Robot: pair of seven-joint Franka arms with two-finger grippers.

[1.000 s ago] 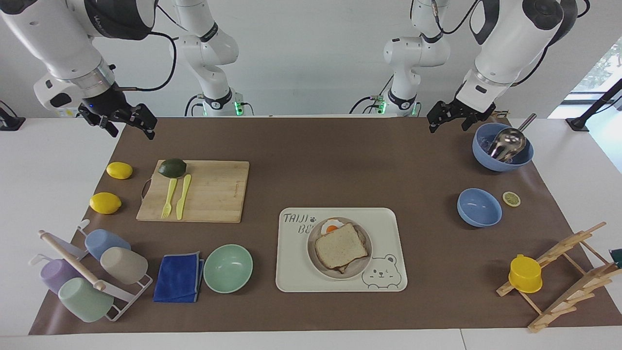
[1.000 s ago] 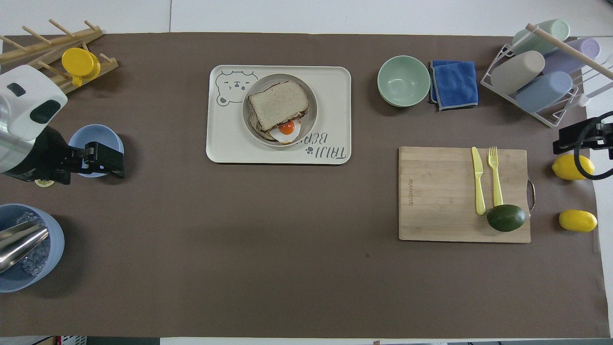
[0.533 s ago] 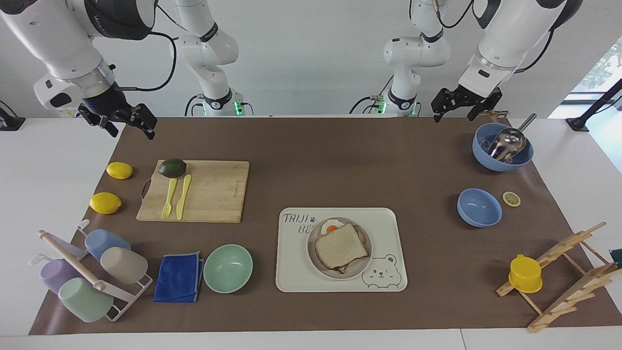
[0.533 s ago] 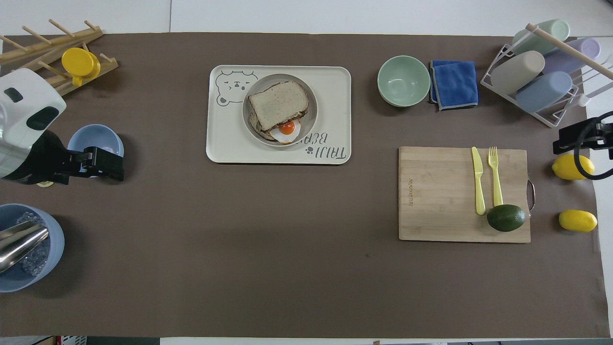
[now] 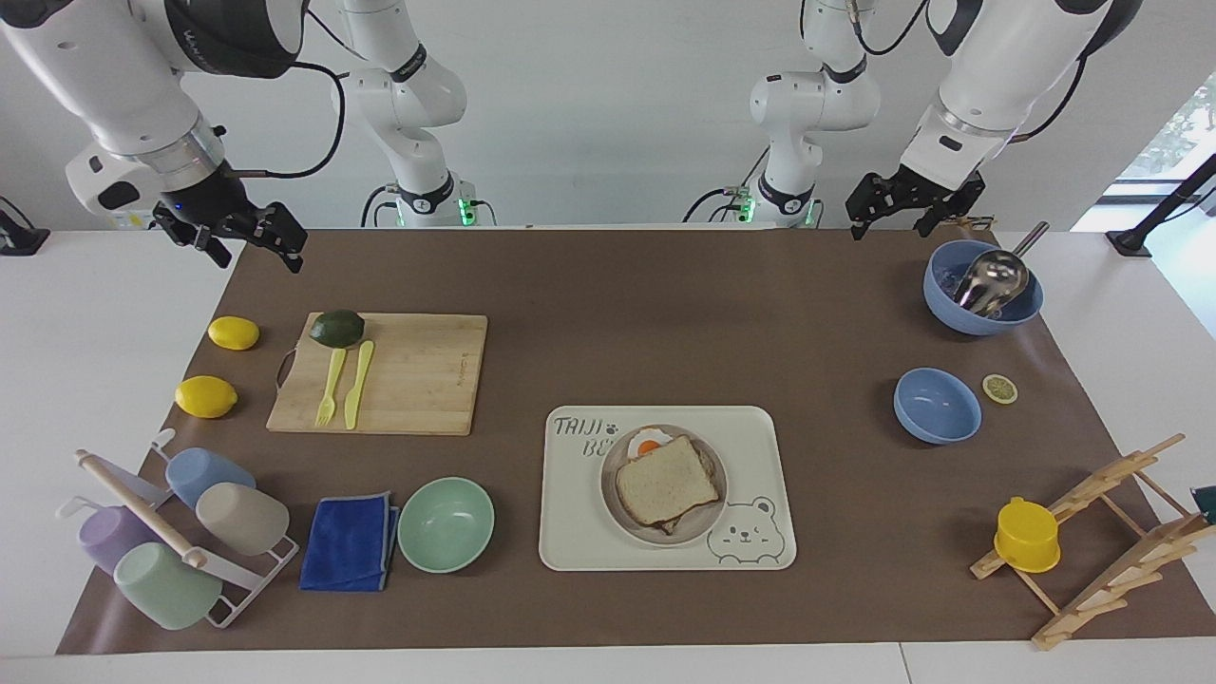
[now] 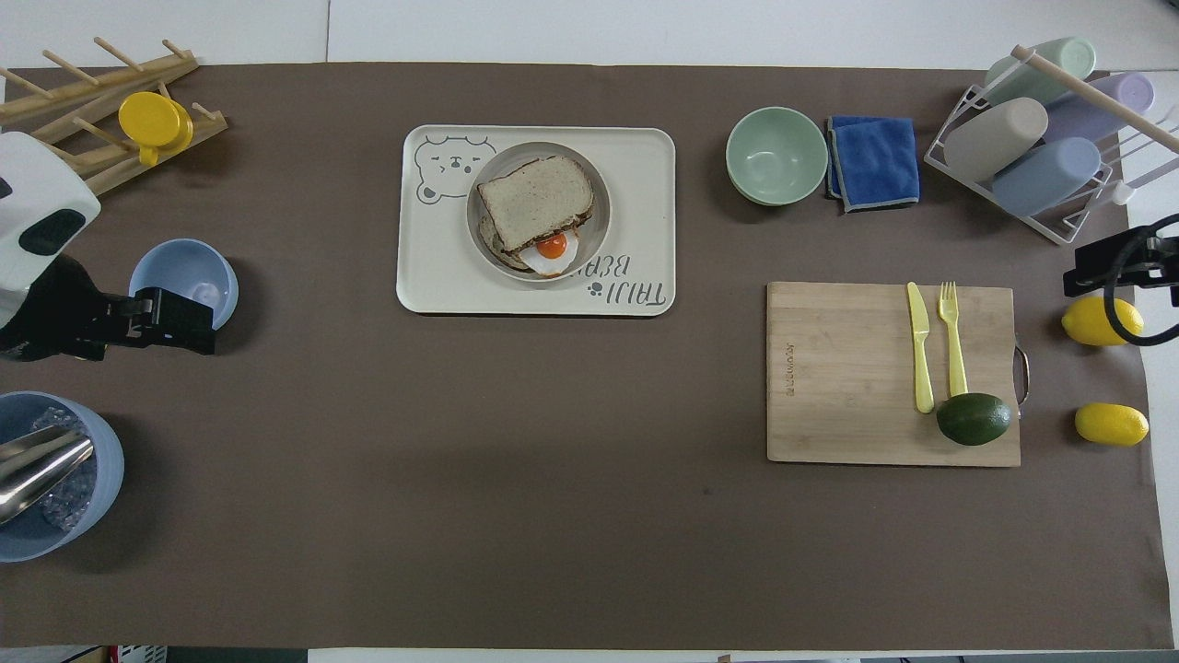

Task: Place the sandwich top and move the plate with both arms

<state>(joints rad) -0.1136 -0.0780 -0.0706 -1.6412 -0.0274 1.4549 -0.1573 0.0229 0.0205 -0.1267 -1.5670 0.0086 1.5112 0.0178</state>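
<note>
The sandwich top (image 5: 665, 492) lies flat on a bread slice with a fried egg (image 5: 649, 444), on the round plate (image 5: 711, 521). The plate stands on the bear-print tray (image 5: 760, 446). The overhead view shows the sandwich top (image 6: 535, 201), the plate (image 6: 599, 226) and the tray (image 6: 645, 157) too. My left gripper (image 5: 902, 211) is open and empty, raised over the mat's edge near the big blue bowl (image 5: 982, 285); it also shows in the overhead view (image 6: 198, 322). My right gripper (image 5: 249, 237) is open and empty, raised over the mat's corner near the lemons; it waits there (image 6: 1082, 267).
A small blue bowl (image 5: 937, 406) and a lemon slice (image 5: 999, 389) lie toward the left arm's end. A cutting board (image 5: 399, 375) with avocado, knife and fork, two lemons, a mint bowl (image 5: 446, 523), a blue cloth, a cup rack and a wooden rack also stand on the mat.
My left gripper has barely moved. The right arm, the sandwich and the plate have not moved.
</note>
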